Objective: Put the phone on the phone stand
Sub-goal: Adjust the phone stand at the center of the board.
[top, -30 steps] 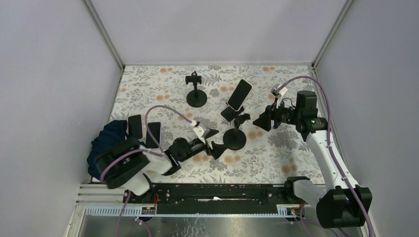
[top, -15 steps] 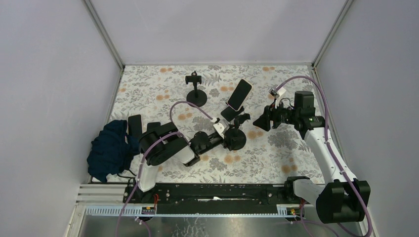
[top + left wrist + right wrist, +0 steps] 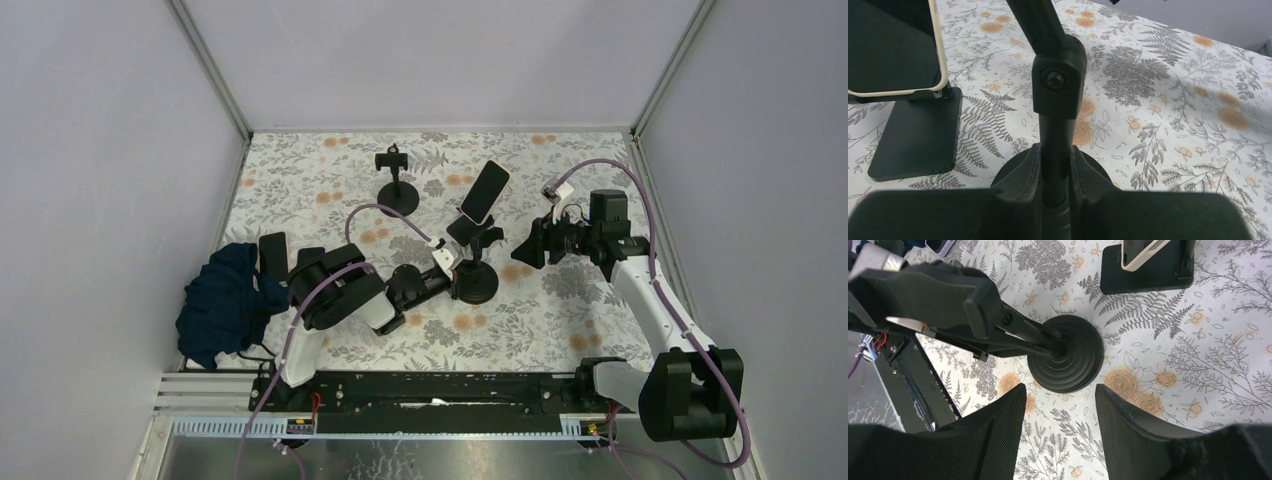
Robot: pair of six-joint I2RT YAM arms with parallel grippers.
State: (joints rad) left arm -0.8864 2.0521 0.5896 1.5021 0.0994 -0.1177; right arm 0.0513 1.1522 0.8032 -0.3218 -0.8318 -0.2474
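Observation:
A black phone stand point(image 3: 476, 283) with a round base stands mid-table. My left gripper point(image 3: 462, 272) is shut on its upright pole point(image 3: 1054, 125) just above the base, one finger on each side point(image 3: 1054, 155). My right gripper point(image 3: 522, 245) hangs open to the right of the stand; in its wrist view the round base point(image 3: 1066, 360) lies beyond the open fingers point(image 3: 1058, 395), which hold nothing. A phone point(image 3: 485, 192) in a pale case leans on a flat rectangular stand point(image 3: 462, 230) just behind. Two dark phones point(image 3: 272, 255) point(image 3: 309, 262) lie at the left.
A second round-based stand point(image 3: 398, 190) is at the back centre. A dark blue cloth point(image 3: 225, 300) is bunched at the left edge by the two phones. Grey walls close the floral mat on three sides; the arms' rail point(image 3: 440, 395) runs along the near edge.
My left arm has swung right from the near left to the stand, and its jaws have closed on the pole. The right gripper has drifted slightly down, still open.

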